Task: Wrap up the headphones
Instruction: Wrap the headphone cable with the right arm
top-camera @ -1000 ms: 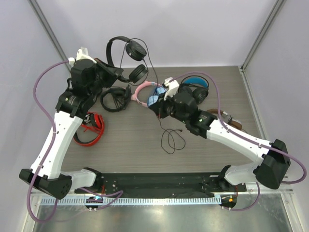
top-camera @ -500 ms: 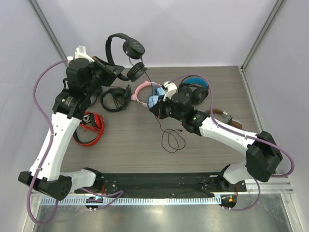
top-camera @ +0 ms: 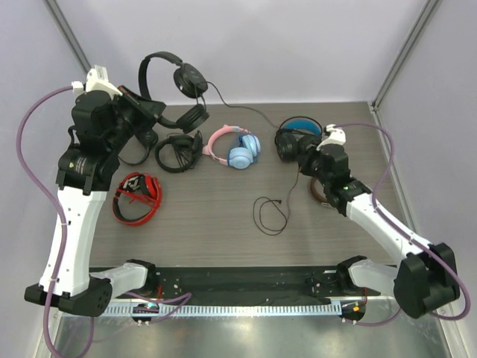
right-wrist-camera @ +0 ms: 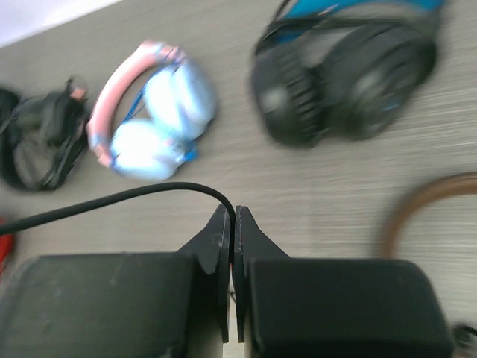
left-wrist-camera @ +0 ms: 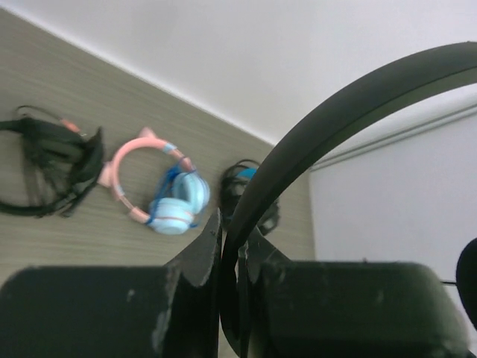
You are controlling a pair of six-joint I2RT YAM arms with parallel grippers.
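You will find nothing to read here: no word, label, brand, number or sign shows legibly in any of the three views.

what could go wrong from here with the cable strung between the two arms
1. The right jaws pinch only the thin cable; moving farther from the raised headphones might strain it or pull it out.
2. The left jaws clamp just the slim headband, so the earcups may swing or twist.
3. The cable passes over the pink-and-blue pair and might hook it if it sags.
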